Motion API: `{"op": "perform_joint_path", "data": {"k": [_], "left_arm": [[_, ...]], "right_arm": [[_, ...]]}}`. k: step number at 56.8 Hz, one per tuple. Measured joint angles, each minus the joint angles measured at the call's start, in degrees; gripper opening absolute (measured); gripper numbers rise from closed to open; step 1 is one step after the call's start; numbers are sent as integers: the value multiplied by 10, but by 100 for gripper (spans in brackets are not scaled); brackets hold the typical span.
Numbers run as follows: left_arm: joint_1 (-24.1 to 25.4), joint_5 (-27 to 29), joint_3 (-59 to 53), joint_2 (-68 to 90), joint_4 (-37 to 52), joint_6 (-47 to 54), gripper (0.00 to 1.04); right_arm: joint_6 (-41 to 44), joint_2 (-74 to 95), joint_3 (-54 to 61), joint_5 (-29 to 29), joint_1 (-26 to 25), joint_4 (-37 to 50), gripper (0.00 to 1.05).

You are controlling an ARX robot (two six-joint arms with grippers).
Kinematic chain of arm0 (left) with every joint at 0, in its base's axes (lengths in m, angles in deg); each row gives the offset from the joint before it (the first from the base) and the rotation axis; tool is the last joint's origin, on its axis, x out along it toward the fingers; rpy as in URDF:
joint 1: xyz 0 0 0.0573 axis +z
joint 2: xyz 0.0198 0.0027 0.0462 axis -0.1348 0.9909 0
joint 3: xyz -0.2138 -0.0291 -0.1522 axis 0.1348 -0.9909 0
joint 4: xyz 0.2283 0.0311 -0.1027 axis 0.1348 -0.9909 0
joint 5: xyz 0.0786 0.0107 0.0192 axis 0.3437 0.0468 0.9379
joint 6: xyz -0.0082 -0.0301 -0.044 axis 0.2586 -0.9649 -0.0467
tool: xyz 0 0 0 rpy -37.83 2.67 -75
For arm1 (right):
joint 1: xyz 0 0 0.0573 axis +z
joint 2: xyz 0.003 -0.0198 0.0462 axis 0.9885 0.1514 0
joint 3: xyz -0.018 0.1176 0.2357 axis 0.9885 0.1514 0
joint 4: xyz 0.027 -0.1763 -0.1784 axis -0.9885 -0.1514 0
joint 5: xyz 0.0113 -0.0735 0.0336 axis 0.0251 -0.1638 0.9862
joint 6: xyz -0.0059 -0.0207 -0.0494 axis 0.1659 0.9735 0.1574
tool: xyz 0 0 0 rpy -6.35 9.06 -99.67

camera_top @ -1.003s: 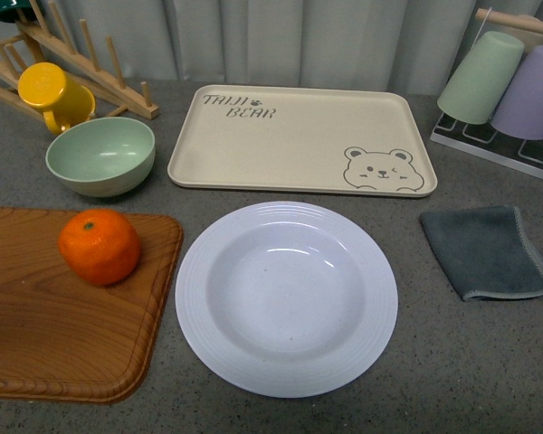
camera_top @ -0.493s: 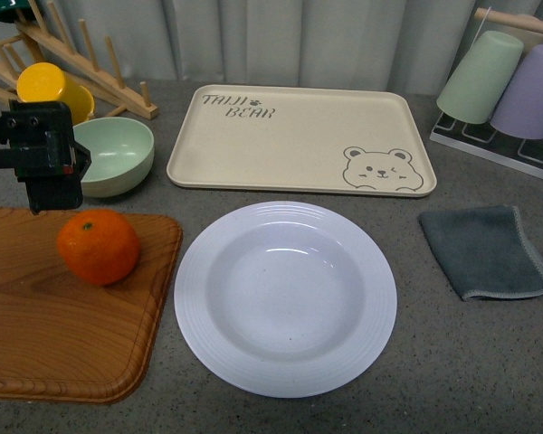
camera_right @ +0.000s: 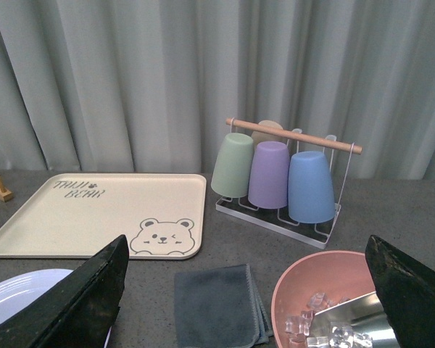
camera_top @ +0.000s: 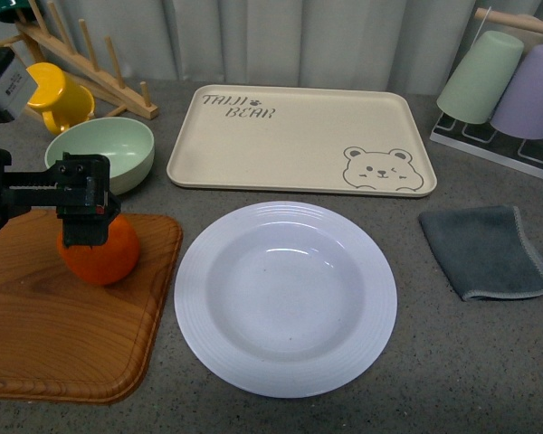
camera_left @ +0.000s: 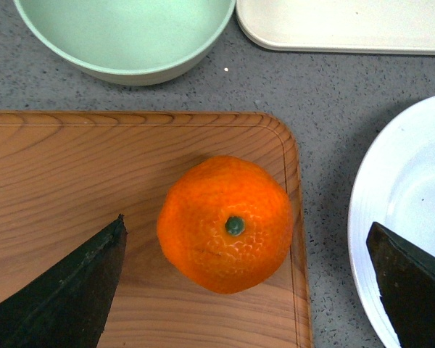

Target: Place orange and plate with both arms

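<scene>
The orange [camera_top: 104, 260] rests on a wooden board [camera_top: 36, 334] at the left, stem dot facing up. My left gripper [camera_top: 85, 210] hangs open right over it and hides its top in the front view. In the left wrist view the orange [camera_left: 226, 223] lies between the two spread fingers of that gripper [camera_left: 245, 225], untouched by either. The white ridged plate [camera_top: 285, 298] sits empty on the counter just right of the board; its rim [camera_left: 370, 196] shows beside one finger. My right gripper [camera_right: 246, 239] is open and empty, out of the front view, with the plate's edge [camera_right: 22, 293] low in its picture.
A pale green bowl [camera_top: 104, 149] and yellow mug [camera_top: 54, 90] stand behind the board by a wooden rack [camera_top: 81, 54]. The beige bear tray [camera_top: 299, 136] lies behind the plate. A grey cloth [camera_top: 489, 249] and cup rack [camera_top: 516, 81] are right; a pink bowl of ice [camera_right: 326, 297] is nearer.
My left arm has come in from the left and dropped from beside the green bowl to directly over the orange. The orange and plate have not moved.
</scene>
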Motion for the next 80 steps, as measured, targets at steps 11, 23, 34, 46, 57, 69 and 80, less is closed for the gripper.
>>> {"op": "perform_joint_path", "data": {"k": [11, 23, 34, 46, 57, 69, 80], "left_arm": [[1, 0, 24, 33, -4, 15, 98], [3, -5, 38, 67, -3, 14, 98], [2, -7, 52, 92, -2, 15, 98], [5, 3, 69, 121, -3, 19, 98], [11, 0, 81, 140, -11, 23, 80], [13, -2, 81, 140, -12, 23, 69], [4, -7, 81, 119, -21, 9, 68]], "right_arm": [[0, 0, 0, 0, 0, 0, 96], [0, 0, 0, 0, 0, 0, 96], [0, 0, 0, 0, 0, 0, 96], [0, 0, 0, 0, 0, 0, 96], [0, 0, 0, 0, 0, 0, 96], [0, 0, 0, 0, 0, 0, 96], [0, 0, 0, 0, 0, 0, 96]]}}
